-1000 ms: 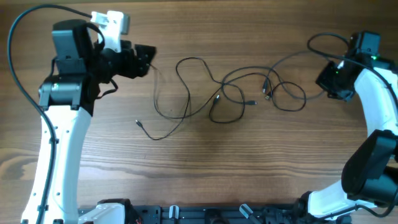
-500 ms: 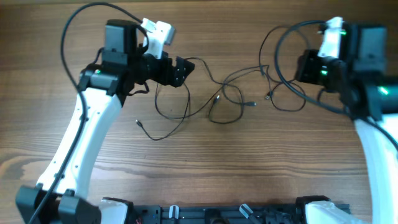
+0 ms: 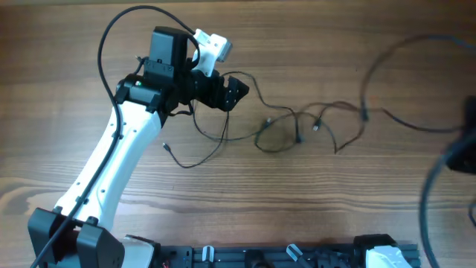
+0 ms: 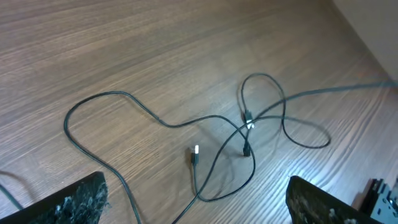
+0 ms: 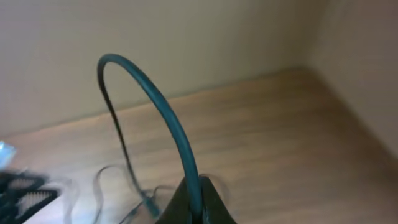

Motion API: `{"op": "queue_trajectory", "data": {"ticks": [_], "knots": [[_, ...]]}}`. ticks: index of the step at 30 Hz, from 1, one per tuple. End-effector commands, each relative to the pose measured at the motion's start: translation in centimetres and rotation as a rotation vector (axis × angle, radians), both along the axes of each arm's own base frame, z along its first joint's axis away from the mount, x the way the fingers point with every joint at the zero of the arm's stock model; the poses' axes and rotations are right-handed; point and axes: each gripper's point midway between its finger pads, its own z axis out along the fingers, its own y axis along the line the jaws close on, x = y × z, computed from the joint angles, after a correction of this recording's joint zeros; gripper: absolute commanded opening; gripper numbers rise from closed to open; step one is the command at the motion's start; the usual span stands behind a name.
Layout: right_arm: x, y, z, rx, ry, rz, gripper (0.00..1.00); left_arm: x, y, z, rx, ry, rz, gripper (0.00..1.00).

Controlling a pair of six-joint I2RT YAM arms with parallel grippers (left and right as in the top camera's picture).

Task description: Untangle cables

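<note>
Cables [image 3: 297,128] mid-table, loose tangle, one strand lifted toward right. Right gripper [image 5: 198,202] pinched tight on that strand. Left gripper [image 3: 241,91] spread wide, empty, over tangle's left end. Table [image 3: 312,208] wood-grain; beige wall [image 5: 186,37] behind. Since earlier: tangle stretched rightward, left gripper shifted right.

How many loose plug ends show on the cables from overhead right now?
5 plug ends: one alone at left; four among the tangled cables. Others may hide beneath the left gripper.
</note>
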Motion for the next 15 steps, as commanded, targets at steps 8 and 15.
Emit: {"op": "queue_trajectory", "data": {"ticks": [8,15], "knots": [[-0.4,-6.3,-2.4,-0.022,0.107,-0.455,0.04,-1.3,-2.0,-0.3,0.008,0.004,-0.069,0.94],[7.5,-4.9,-9.0,-0.054,0.387,-0.42,0.04,-1.4,-1.9,-0.4,0.013,0.009,-0.068,0.94]]}}
